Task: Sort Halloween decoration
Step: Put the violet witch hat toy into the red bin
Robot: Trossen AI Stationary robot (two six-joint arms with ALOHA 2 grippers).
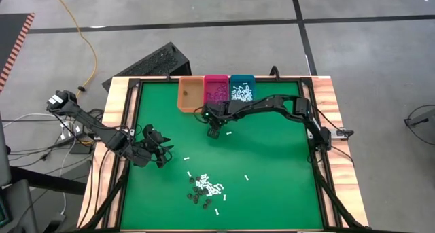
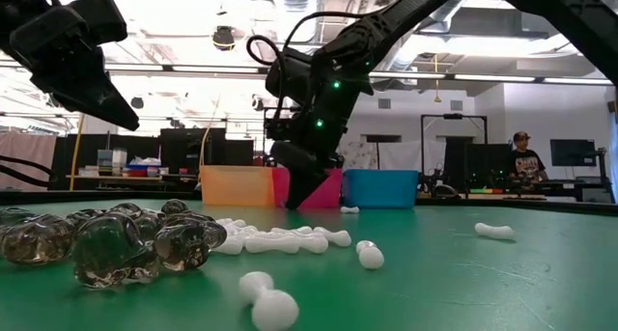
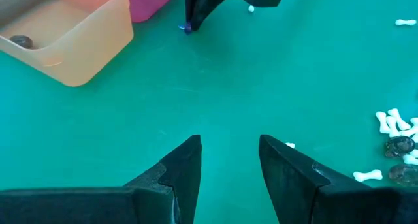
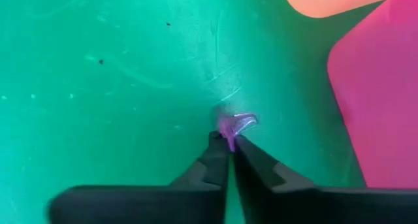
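Note:
My right gripper (image 4: 230,145) points steeply down at the green mat in front of the pink bin (image 1: 216,89), shut on a small purple bit (image 4: 236,125) of the Halloween decoration. In the high view the right gripper (image 1: 214,132) is at the far middle of the mat. A pile of white sticks and dark bits (image 1: 207,189) lies on the mat near the front. My left gripper (image 1: 158,151) hovers open over the mat's left side, its fingers (image 3: 186,162) with nothing between them. My right gripper pinches the purple bit by one end (image 4: 230,138) between its two fingertips. The fingers come slanting down from above. The rest of the bit sticks out past the tips, right at the mat; whether it is lifted clear I cannot tell.
The orange bin (image 1: 190,94), pink bin and teal bin (image 1: 241,88) stand in a row at the mat's far edge; the orange one holds a dark bit (image 3: 21,41). Single white sticks (image 1: 247,177) lie scattered. A black frame (image 1: 115,124) borders the mat.

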